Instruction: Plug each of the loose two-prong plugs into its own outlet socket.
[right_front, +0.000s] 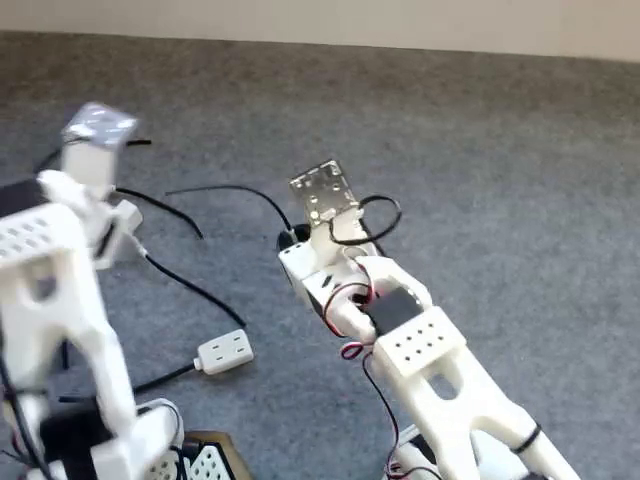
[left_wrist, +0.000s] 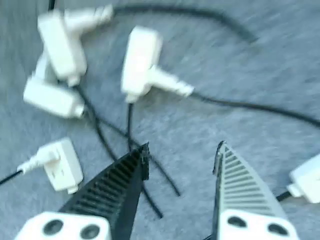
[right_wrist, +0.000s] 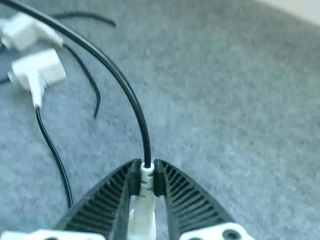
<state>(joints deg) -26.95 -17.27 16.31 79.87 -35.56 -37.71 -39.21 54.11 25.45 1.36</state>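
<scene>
The white plug (right_wrist: 141, 215) sits clamped tight in your right pincer (right_wrist: 145, 172), its black cord (right_wrist: 117, 75) arching away over the grey carpet (right_wrist: 240, 100). In the high view an outlet socket (right_front: 225, 351) lies lower left of centre on the carpet. Your left pincer (left_wrist: 182, 150) hangs with jaws spread apart above the carpet, white outlet sockets with plugs (left_wrist: 142, 60) already in them lying beyond its tips

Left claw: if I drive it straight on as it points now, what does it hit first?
Probably bare carpet between the tips of the open left claw; a thin black cord lies just beside that line. Depth is unclear.
</scene>
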